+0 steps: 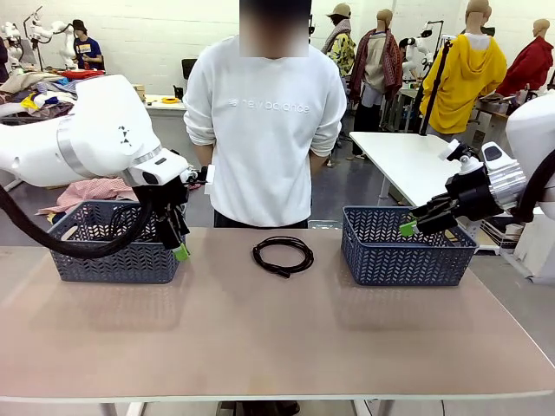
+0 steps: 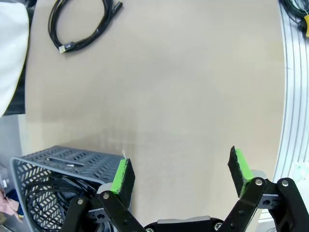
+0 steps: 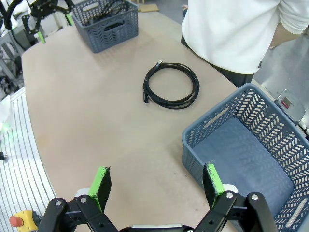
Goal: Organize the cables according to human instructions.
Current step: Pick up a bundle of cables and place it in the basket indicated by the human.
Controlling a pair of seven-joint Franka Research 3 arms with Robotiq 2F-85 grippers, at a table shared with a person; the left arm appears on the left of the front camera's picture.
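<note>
One coiled cable (image 1: 283, 256) lies mid-worktop (image 1: 260, 338), bare surface all around. More cables (image 2: 46, 193) fill the left basket (image 1: 117, 243). Left pincer (image 1: 178, 243) and right pincer (image 1: 418, 222) both gape wide, holding nothing.

Front view: fixed, robot's side, facing across the table (image 1: 260, 338) toward the person (image 1: 264, 130).
Left wrist view: close above the tabletop, looking down.
Right wrist view: higher, angled across the table.
Shared by all: coiled cable (image 1: 283, 255) (image 2: 79, 26) (image 3: 171, 85) at mid-table.
</note>
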